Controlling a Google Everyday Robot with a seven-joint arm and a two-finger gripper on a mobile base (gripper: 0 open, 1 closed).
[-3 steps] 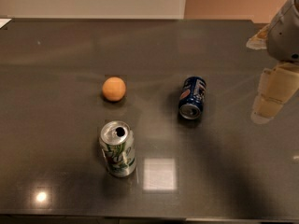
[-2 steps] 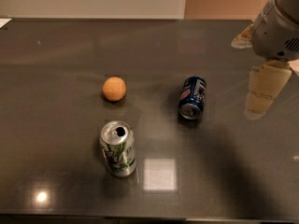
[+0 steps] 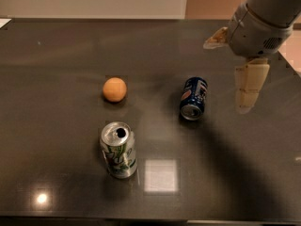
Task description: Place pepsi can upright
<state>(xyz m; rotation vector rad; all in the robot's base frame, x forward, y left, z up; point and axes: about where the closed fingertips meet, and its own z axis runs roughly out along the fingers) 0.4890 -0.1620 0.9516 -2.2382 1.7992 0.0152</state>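
Observation:
The pepsi can [image 3: 193, 98] is dark blue and lies on its side on the dark table [image 3: 56, 51], right of centre, with a silver end facing the front. My gripper [image 3: 225, 77] hangs above the table to the right of the can and a little behind it, apart from it. It is open and empty. One tan finger [image 3: 249, 86] points down and the other finger [image 3: 216, 37] sticks out to the left.
An orange [image 3: 114, 89] sits left of the pepsi can. A silver-and-green soda can [image 3: 118, 149] stands upright at the front, left of centre. The table's right edge [image 3: 289, 62] runs just behind the gripper.
The gripper and arm have moved left, toward the pepsi can. The cans and the orange have not moved.

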